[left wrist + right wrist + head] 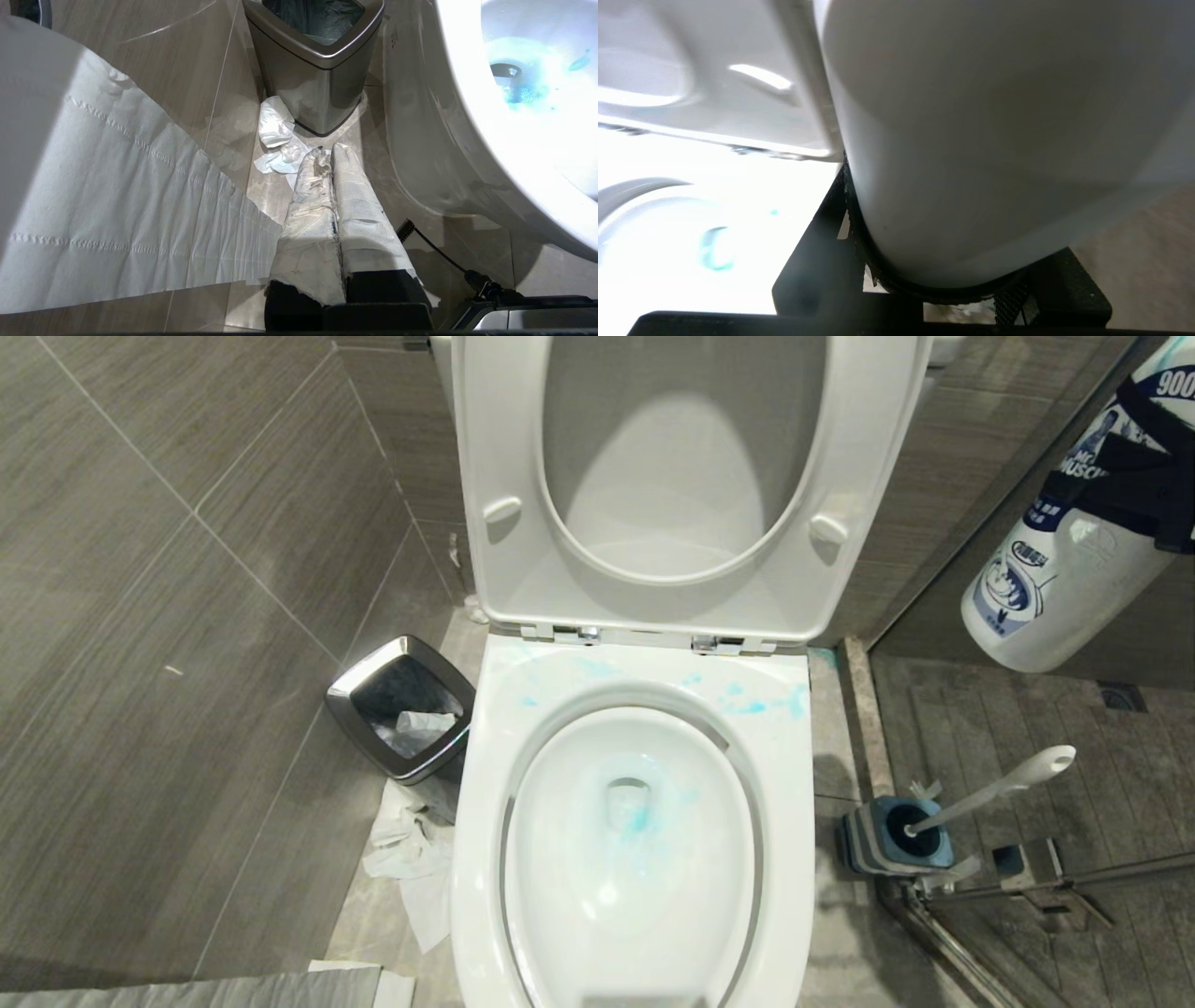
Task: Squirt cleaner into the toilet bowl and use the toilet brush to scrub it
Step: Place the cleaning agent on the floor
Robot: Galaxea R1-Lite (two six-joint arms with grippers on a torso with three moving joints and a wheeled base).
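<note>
Cleaner: we see turquoise liquid point(638, 819) tinting the water around the drain, with more smears on the back rim near the hinges, outside the basin.
Toilet bowl: the toilet bowl point(485, 821) fills the middle of our head view, its seat and lid point(653, 476) raised upright.
Bottle: a white cleaner bottle point(1055, 569) hangs in the air to the right of the raised lid, well apart from the bowl, its base tilted downward.
Right gripper: our right gripper point(1134, 485) is clamped round the bottle's body; the right wrist view shows the black jaws hugging its curved wall point(971, 140).
Toilet brush: the toilet brush point(1004, 789) stands untouched in its striped holder point(892, 840) on the floor right of the bowl, handle leaning away.
Left gripper: our left gripper point(329, 161) sits low beside the bowl with its paper-wrapped fingers pressed together, holding nothing.
Surroundings: a steel bin point(401, 705) and crumpled tissue point(411, 859) lie left of the bowl.
Risk: we judge that the bottle could drip while it hangs over the floor. The holder is small and light-looking, so a sideways pull on the slanted handle might tip it. The rim smears may get missed in scrubbing.
</note>
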